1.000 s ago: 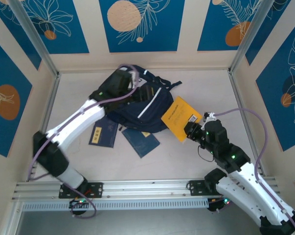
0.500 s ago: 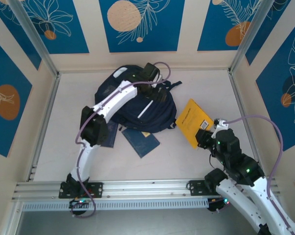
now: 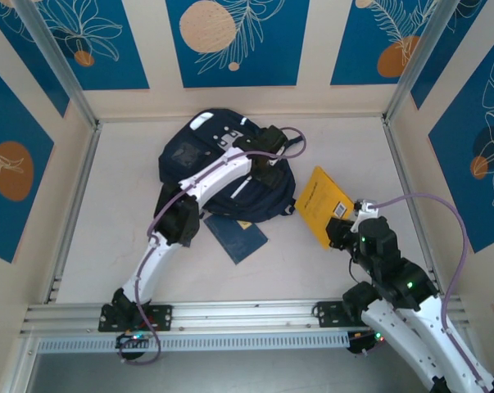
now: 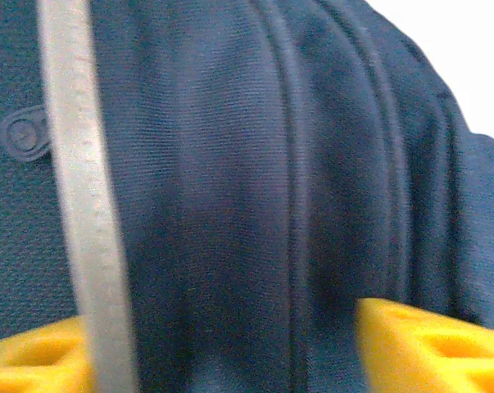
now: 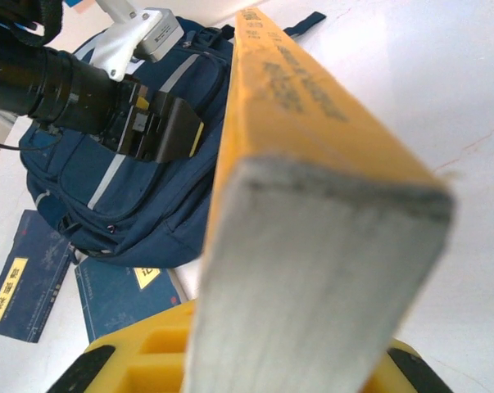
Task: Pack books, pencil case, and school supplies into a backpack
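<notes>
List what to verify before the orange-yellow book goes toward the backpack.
1. Right end effector clamped on orange-yellow book: ok.
2. Left end effector gripping backpack fabric: cannot tell; fabric lies between its fingers.
3. Backpack opening unzipped: cannot tell.
4. Orange-yellow book apart from left end effector: ok.
5. Navy book packed: not ok; it lies on the table beside the backpack.
</notes>
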`<state>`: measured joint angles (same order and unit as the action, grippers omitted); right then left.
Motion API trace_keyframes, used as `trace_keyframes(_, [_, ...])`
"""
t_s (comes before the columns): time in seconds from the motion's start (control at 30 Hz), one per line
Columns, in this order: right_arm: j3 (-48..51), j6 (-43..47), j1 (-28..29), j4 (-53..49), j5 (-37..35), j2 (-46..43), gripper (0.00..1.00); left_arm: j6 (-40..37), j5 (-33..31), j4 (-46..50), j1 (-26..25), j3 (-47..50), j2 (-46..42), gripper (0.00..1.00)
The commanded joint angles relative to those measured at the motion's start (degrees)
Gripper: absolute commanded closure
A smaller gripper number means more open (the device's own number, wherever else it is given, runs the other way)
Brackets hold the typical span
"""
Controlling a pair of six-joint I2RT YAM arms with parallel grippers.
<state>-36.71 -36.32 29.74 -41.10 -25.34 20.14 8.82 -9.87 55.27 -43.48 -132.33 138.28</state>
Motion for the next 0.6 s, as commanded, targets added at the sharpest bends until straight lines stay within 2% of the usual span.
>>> trace_keyframes(0.0, [0.3, 0.4, -0.4, 6.3, 1.1, -1.9, 1.00, -1.6, -6.7, 1.9, 0.3, -1.7, 1.1, 0.61])
trace_keyframes(0.13, [0.8, 0.0, -0.7, 7.5, 2.4, -1.6, 1.00, -2.7, -6.4, 1.3, 0.4, -1.8, -1.2, 0.90])
trace_keyframes(0.23, [0.4, -0.3, -1.0, 8.3, 3.1, -0.9, 1.00, -2.5, -3.2, 1.9, 0.8, -2.8, -4.1, 0.99])
trace_keyframes(0.37, [-0.7, -1.5, -1.7, 9.8, 5.0, 0.6, 1.00, -2.0, 2.2, 4.1, 2.3, -5.3, -8.9, 1.00])
trace_keyframes(0.57, [-1.8, -5.8, -4.1, 14.4, 12.0, 4.5, 1.00, -3.6, 8.5, 6.1, 4.9, -6.2, -17.3, 1.00])
